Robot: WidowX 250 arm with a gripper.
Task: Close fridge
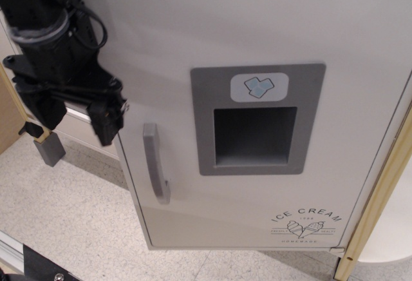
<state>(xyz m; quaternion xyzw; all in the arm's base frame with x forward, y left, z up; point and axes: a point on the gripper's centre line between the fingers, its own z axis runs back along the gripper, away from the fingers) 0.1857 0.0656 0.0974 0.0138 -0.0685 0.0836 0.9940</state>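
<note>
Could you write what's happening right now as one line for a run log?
task: close fridge | gripper: at the door's left edge, beside handle, jaw state unclear | fridge: door open | contact: cannot tell

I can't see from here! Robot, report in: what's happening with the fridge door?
Hand at fridge door's left edge, above handle. Open or shut: can't tell. Nothing seen blocking.

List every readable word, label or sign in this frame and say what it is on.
"ICE CREAM": printed low on the right of the fridge door, above a cone emblem.
Smaller lettering around that emblem: too small to read.
Blue ice-cube sticker on the grey dispenser panel: a pictogram, no words.
</note>
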